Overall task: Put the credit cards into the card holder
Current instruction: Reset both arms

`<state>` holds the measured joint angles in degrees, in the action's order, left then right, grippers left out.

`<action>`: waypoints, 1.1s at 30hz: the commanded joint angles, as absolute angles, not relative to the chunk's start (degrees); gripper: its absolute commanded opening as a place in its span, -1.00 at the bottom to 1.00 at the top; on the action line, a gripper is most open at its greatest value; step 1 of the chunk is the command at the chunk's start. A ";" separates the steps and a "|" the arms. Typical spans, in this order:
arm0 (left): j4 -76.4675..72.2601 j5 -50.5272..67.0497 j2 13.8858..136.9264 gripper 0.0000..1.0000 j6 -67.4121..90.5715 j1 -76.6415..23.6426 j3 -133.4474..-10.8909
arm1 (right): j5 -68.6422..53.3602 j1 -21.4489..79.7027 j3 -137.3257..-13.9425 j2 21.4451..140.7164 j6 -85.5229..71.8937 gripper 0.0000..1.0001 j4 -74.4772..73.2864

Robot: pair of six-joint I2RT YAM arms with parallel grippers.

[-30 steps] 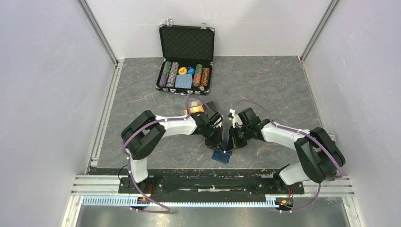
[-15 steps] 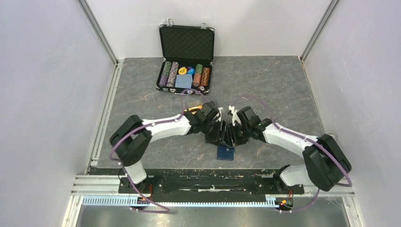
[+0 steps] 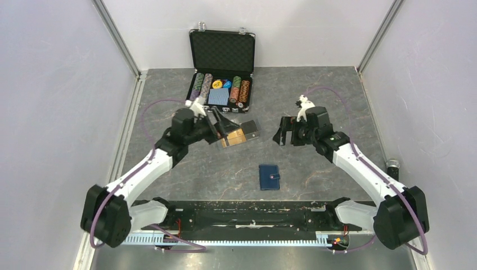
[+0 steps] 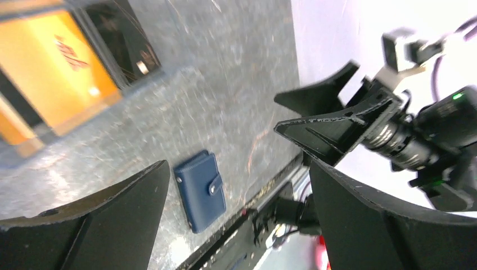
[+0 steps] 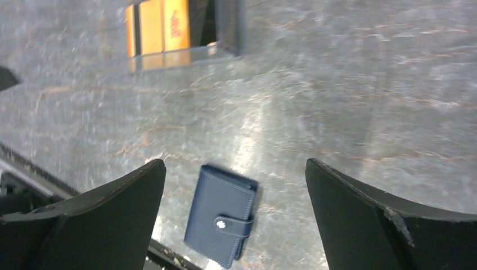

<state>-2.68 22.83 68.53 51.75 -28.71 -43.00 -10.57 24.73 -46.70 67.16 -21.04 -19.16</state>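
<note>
The card holder (image 3: pixel 269 176), a navy wallet, lies shut on the table near the front edge, its snap tab fastened. It also shows in the left wrist view as the card holder (image 4: pixel 201 190) and in the right wrist view as the card holder (image 5: pixel 221 222). Gold-orange credit cards (image 3: pixel 234 137) lie in a clear tray (image 3: pixel 252 130) further back. My left gripper (image 3: pixel 221 127) hovers open beside that tray, holding nothing. My right gripper (image 3: pixel 284 134) stands open and empty to the right of the tray. Both are well away from the card holder.
An open black chip briefcase (image 3: pixel 220 73) with poker chips and a blue deck stands at the back. Purple side walls and metal rails border the grey table. The arm bases sit on the black rail at the front.
Both grippers have opened and pulled up and away from the card holder, the left toward the tray, the right to the back right. The holder now lies shut on the table.
</note>
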 commanded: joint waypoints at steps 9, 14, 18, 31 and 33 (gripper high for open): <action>9.47 3.38 55.13 1.00 40.71 -12.04 -37.88 | -3.89 12.89 -39.60 64.04 -16.82 0.96 -11.85; 8.57 -16.90 51.23 1.00 28.36 -11.95 -34.14 | 10.41 12.00 -29.22 59.01 -10.71 0.96 -1.70; 0.41 -22.40 50.00 1.00 20.39 -11.95 -27.99 | 19.49 11.93 -19.05 55.40 -5.02 0.96 10.44; -28.10 -19.40 63.59 1.00 -1.66 -10.73 -16.65 | 24.24 11.51 1.31 64.15 7.08 0.96 55.06; -31.51 -16.95 65.41 1.00 -3.20 -10.31 -16.59 | 23.99 11.45 2.13 66.23 7.89 0.96 59.28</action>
<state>-18.85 -19.05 62.67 5.76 -11.16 -17.10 21.98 11.77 -1.10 62.96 3.73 40.91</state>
